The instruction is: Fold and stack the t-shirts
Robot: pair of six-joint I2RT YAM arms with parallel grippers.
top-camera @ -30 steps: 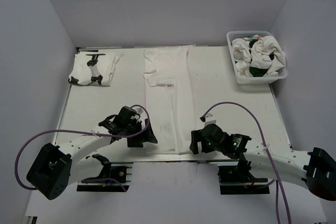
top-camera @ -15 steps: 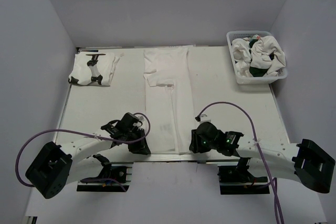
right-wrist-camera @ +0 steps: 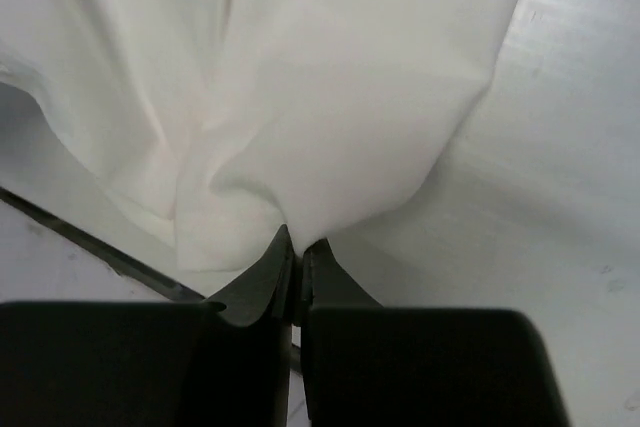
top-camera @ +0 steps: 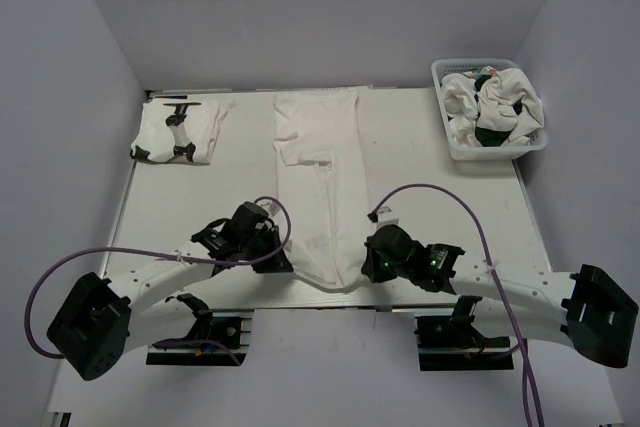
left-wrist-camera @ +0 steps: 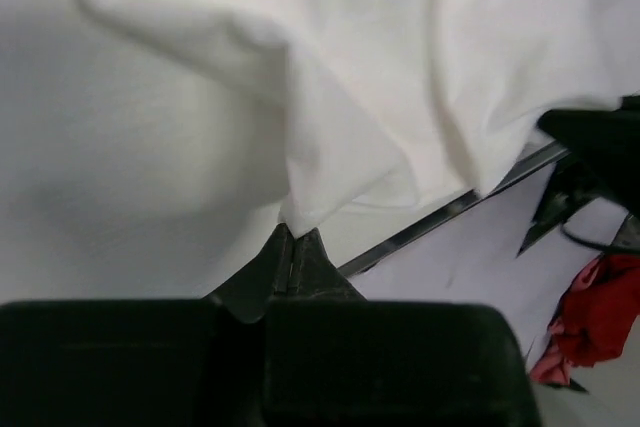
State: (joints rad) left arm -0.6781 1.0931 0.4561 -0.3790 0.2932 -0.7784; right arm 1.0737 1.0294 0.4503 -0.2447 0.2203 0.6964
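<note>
Here the shirt point(top-camera: 318, 187) lay as a long narrow strip down the middle of the table point(top-camera: 200, 207), running from far edge to near edge. The left gripper point(left-wrist-camera: 292, 245) was clenched on its near-left corner and the right gripper point(right-wrist-camera: 297, 245) on its near-right corner, probably to carry the hem farward for a crosswise fold. A folded shirt point(top-camera: 178, 133) sat far left, likely starting the stack. The basket point(top-camera: 447, 137) far right held crumpled shirts point(top-camera: 495, 102). The strip's print was hidden, and a red cloth point(left-wrist-camera: 590, 312) past the near edge was too cut off to identify.
</note>
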